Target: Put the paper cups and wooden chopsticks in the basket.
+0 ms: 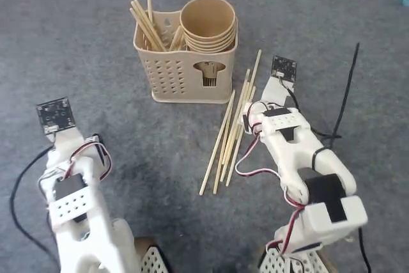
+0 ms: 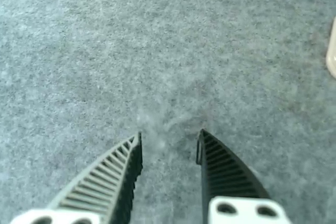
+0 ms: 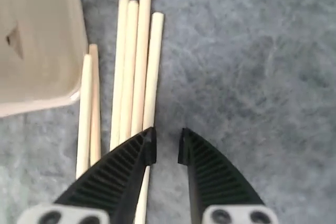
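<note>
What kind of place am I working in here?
Probably a tabletop robot test bench, not a real kitchen: a grey felt-like mat covers the surface, and a beige perforated plastic basket of stacked brown paper cups stands by loose wooden chopsticks.

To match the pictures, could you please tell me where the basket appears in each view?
High view: basket behind the loose chopsticks.
Left wrist view: probably the pale sliver at the frame edge.
Right wrist view: its corner beside those chopsticks.
Shared landmark: the grey carpet.
</note>
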Motion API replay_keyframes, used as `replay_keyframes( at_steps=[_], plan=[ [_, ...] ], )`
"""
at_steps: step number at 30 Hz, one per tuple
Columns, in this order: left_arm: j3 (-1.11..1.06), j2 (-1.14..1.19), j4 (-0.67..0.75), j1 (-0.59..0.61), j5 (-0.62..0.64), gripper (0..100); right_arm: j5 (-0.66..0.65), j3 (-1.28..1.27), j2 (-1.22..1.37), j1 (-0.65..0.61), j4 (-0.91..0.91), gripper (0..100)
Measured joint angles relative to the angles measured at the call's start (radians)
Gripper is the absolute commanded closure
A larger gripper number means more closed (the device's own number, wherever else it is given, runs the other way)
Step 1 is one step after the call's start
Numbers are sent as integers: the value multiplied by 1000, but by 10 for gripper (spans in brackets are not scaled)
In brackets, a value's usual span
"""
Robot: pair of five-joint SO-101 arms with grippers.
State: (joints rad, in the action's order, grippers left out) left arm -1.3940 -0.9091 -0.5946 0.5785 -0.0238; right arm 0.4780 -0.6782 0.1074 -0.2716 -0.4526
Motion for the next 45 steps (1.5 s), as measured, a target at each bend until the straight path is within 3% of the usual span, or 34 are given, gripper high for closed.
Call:
replay_keyframes(
  at_steps=[28,34,45],
  plan=[
    [0,0,0,2,0,834,5,-15,-3,-37,17,915],
    [0,0,0,2,0,834,5,81,43,-37,-92,915],
    [0,0,0,2,0,834,5,94,44,-3,-124,915]
  ],
)
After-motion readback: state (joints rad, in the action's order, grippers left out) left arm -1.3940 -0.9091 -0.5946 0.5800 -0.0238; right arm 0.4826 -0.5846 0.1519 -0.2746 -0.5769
